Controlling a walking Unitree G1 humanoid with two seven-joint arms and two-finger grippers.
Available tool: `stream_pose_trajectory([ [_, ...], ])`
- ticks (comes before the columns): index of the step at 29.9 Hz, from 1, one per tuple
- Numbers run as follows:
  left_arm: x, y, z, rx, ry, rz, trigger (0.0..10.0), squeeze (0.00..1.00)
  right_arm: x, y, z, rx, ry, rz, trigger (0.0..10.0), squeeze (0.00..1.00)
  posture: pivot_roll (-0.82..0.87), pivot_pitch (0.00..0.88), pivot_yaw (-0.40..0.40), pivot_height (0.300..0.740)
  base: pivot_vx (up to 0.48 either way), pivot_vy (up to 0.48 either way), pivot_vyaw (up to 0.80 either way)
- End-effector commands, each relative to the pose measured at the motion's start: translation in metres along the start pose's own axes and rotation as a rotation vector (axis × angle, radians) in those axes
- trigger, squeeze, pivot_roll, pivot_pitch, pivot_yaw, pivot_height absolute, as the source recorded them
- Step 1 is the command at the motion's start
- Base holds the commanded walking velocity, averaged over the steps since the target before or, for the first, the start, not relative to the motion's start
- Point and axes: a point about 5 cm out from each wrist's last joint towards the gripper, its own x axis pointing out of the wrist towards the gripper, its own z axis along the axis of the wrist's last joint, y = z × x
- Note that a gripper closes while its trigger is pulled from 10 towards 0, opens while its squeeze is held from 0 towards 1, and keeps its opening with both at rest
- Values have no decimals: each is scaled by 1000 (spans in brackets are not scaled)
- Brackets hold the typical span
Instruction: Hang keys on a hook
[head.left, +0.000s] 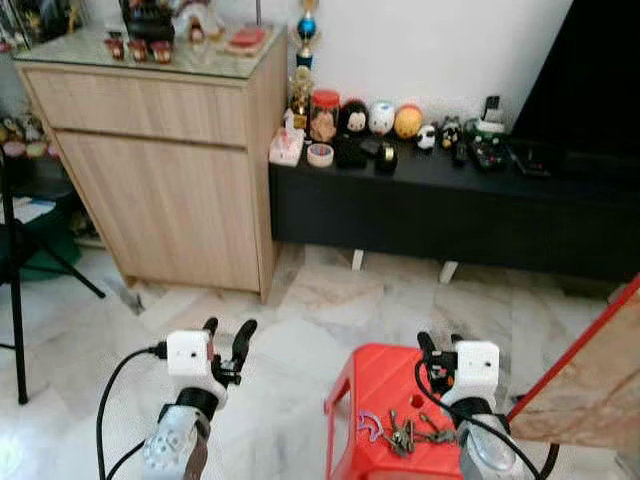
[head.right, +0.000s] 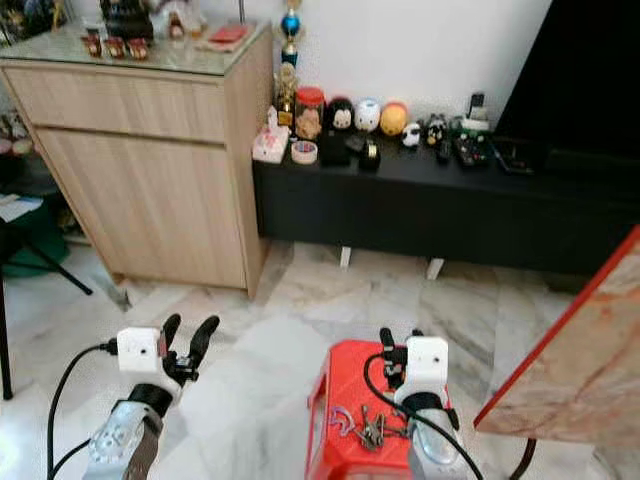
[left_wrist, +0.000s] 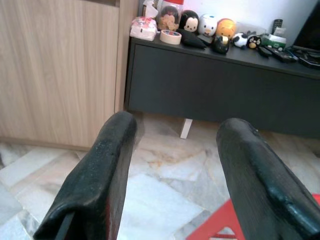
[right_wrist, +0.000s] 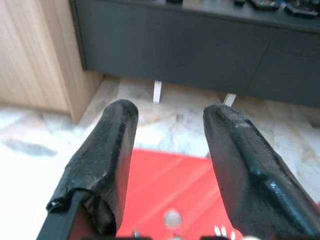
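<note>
Left eye view: keys (head.left: 408, 432) on red stool (head.left: 372, 378), perhaps loose; left pincer (head.left: 227, 332) and right pincer (right_wrist: 170, 117) wide, empty.

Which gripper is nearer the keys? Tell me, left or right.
Right. The right gripper hovers over the red stool just beyond the keys; the left gripper hangs off to the side over the floor.

Keys (head.left: 405, 433) lie on stool (head.left: 375, 375), front-right on the floor (head.left: 290, 330) — right end effector (head.left: 437, 344) above it, left end effector (head.left: 228, 332) well to its left. Behind: cabinet (head.left: 170, 170) on the left, low worktop (head.left: 450, 205) to its right — figurines (head.left: 380, 118) on it.
</note>
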Motion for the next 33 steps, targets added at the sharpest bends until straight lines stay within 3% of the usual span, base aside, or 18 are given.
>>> stream_pose_trajectory([
  [1, 0, -1, 0, -2, 1, 0, 10000, 0, 2, -3, -4, -7, 40, -6, 10000, 0, 21, 0, -85, 656, 0, 0, 0],
  [19, 1, -2, -3, 5, 21, 10, 10000, 0, 11, -8, 1, -54, 58, 10, 10000, 0, 19, 0, -86, 656, 0, 0, 0],
  [33, 0, -4, -5, 4, 31, 9, 10000, 0, 12, -3, -2, -36, 65, 21, 10000, 0, 20, 0, -88, 656, 0, 0, 0],
])
